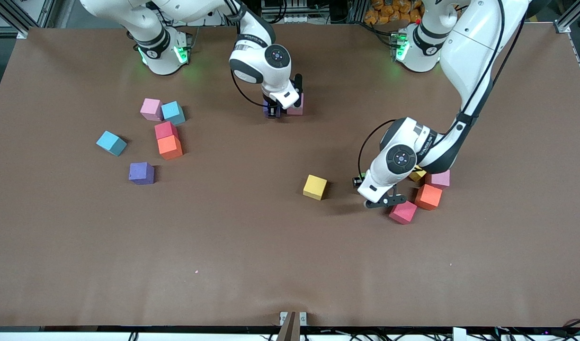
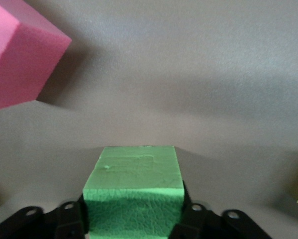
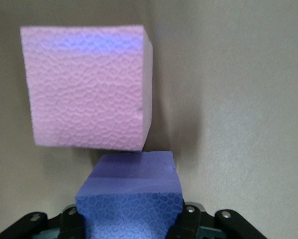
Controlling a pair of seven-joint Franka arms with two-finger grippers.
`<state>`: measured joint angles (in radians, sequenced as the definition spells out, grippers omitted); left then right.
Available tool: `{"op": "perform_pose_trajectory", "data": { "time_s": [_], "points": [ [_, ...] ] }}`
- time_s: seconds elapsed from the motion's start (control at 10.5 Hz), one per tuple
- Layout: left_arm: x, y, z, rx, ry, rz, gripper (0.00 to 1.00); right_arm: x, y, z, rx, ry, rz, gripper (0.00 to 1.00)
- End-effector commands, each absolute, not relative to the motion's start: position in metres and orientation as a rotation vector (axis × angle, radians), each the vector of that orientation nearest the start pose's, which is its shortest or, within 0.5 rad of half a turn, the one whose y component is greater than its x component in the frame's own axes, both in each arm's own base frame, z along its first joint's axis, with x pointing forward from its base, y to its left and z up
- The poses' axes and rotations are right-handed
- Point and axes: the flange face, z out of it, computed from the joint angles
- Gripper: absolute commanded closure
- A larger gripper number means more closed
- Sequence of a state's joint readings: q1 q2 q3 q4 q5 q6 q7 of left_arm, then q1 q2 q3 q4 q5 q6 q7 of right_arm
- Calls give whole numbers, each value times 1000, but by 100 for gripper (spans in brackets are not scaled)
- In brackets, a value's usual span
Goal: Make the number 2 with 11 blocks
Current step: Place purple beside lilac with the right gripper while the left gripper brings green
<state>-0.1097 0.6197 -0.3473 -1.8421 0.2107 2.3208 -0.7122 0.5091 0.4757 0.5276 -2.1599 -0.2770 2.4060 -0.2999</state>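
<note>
My right gripper [image 1: 274,112] is shut on a purple block [image 3: 131,199] low over the table near the robots' bases, right beside a pale pink block [image 1: 297,107] [image 3: 86,84]. My left gripper [image 1: 387,201] [image 2: 133,211] is closing on a green block [image 2: 134,184] that rests on the table; in the front view the hand hides it. A red-pink block [image 1: 403,211] [image 2: 19,55] lies close by. No number 2 is in view.
Beside the left hand lie an orange [image 1: 428,196], a pink [image 1: 439,179] and a half-hidden yellow cube [image 1: 416,174]. A yellow cube [image 1: 315,187] sits mid-table. Toward the right arm's end lie pink [image 1: 151,109], light blue [image 1: 173,112], red [image 1: 165,130], orange [image 1: 169,147], light blue [image 1: 111,143] and purple [image 1: 141,173] cubes.
</note>
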Motion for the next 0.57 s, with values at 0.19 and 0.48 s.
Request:
{"op": "perform_pose_trajectory", "data": {
  "time_s": [0.19, 0.48],
  "points": [
    [569, -274, 238, -3048, -566, 206, 83, 262, 483, 194, -2250, -2152, 224, 66],
    [547, -287, 268, -2952, -806, 292, 87, 262, 483, 193, -2248, -2151, 226, 66]
  ]
}}
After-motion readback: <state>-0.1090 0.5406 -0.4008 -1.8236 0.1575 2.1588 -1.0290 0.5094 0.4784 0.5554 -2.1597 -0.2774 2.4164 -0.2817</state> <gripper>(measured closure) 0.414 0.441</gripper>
